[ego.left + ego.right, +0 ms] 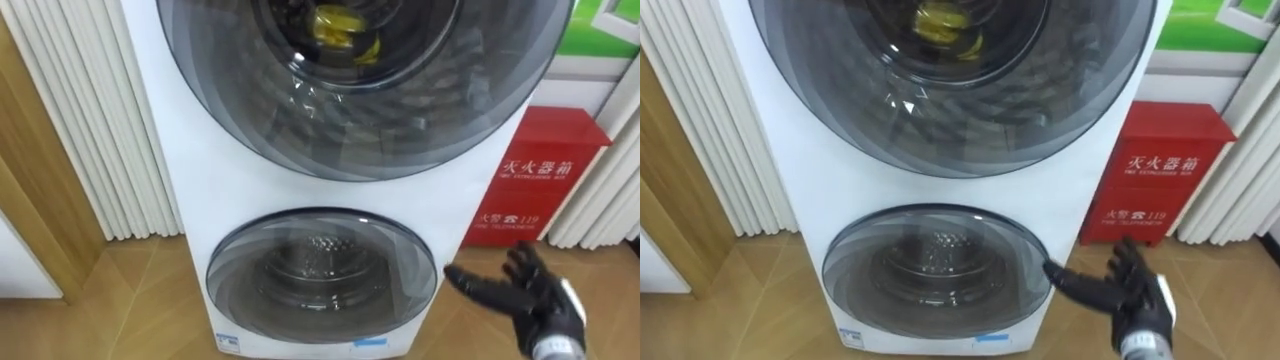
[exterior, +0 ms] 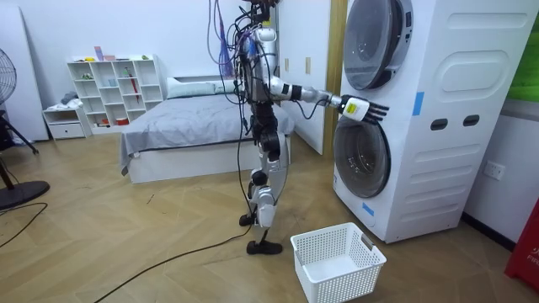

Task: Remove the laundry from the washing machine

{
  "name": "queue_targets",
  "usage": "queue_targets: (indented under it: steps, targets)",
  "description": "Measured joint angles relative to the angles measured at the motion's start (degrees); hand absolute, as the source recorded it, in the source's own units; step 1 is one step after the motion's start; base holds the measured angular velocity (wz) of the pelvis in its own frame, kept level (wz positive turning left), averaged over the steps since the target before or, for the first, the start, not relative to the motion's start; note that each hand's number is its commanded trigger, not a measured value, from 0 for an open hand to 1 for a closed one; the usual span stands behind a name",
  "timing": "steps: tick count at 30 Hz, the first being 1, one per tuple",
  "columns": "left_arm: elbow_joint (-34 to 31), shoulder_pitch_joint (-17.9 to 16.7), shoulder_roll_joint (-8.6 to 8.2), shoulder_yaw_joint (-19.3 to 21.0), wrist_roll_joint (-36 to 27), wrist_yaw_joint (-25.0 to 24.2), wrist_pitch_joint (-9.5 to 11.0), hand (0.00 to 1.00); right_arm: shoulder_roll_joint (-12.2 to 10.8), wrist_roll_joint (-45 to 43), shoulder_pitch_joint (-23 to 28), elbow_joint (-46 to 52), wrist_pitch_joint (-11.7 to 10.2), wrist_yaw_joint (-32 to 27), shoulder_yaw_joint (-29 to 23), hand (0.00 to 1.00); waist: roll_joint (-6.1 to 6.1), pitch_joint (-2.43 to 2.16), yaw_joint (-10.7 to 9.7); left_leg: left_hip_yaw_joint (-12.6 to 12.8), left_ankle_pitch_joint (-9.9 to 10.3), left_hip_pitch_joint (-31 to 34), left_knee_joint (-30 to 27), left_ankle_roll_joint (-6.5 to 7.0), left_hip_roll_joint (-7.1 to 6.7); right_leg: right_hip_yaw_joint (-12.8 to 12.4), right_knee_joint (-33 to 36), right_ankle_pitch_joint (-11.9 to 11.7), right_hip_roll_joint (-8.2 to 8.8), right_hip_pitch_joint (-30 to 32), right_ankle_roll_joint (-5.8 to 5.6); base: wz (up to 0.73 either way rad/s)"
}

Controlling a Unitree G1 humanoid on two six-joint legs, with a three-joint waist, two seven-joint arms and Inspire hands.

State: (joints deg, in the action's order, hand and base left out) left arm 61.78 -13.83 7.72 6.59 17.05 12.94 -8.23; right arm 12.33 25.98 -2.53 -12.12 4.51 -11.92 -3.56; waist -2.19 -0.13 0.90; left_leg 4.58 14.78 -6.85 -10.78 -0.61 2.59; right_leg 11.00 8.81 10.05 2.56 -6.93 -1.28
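Reaching toward the washing machine (image 1: 170, 120), my right hand (image 1: 545, 305), fingers (image 1: 472, 286) spread and empty; next likely means opening the upper door (image 1: 400, 130) onto yellow clothes (image 1: 338, 22).

Eye views: head pair, close, facing washing machine (image 1: 170, 150) front; upper door (image 1: 360, 110) 12 o'clock, lower door (image 1: 320, 275) 6 o'clock. Room view: well back, side-on, machine 3 o'clock. Shared: both doors.

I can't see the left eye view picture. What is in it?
A white stacked washing machine has two round dark glass doors, both shut, and a yellow cloth shows through the upper door. The robot's black right hand, spread open, is beside the lower door, near a red metal box.
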Motion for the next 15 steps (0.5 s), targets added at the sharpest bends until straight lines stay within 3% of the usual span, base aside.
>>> queue_targets:
  steps: [7, 15]
  targets:
    - [-0.11, -0.4, 0.14, 0.04, 0.71, -0.09, -0.25, 0.0, 1.95, -6.92, -6.23, 7.67, -0.02, -1.21, -0.71, 0.0, -0.54, -0.02, 0.41, -0.01, -0.03, 0.0, 0.37, 0.0, 0.0, 0.02, -0.05, 0.0, -0.04, 0.18, 0.0, 0.0]
    - [-0.4, -0.7, 0.37, -0.1, 0.71, -0.3, 0.54, 0.0, 3.32, -6.5, -7.6, 14.67, -0.13, -1.82, -0.57, 0.0, -1.68, 0.11, 1.87, -1.9, -0.06, -1.86, 1.43, 0.03, 0.1, 0.05, 1.23, 0.0, -0.14, -0.08, 0.0, -0.01]
